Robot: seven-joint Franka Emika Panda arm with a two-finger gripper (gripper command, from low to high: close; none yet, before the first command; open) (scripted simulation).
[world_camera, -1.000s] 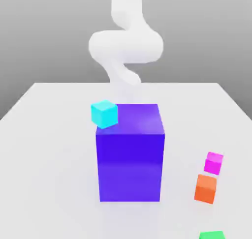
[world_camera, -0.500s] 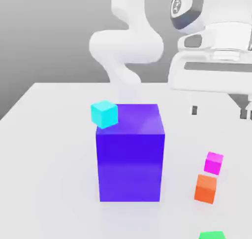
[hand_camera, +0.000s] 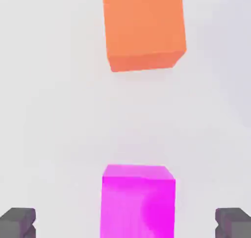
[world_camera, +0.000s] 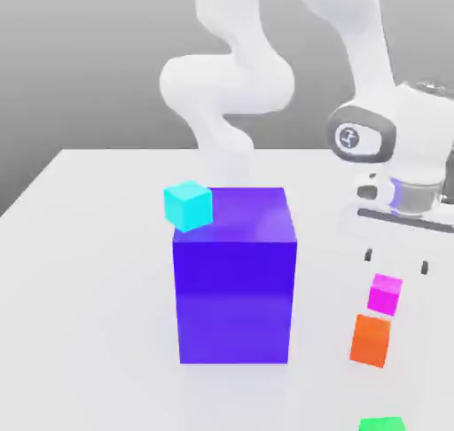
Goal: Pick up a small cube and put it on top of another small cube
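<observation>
Exterior view, my two-finger gripper [world_camera: 396,262] hangs wide open just above the small bright magenta plain cube [world_camera: 385,293], a small orange cube [world_camera: 370,340] at its six o'clock; hand view, dark fingertips [hand_camera: 17,222] flank the magenta cube [hand_camera: 138,201], untouched.

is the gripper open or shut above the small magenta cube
Open. The gripper hangs over the small magenta cube with its two dark fingertips spread wide on either side, and nothing is held between them.
</observation>
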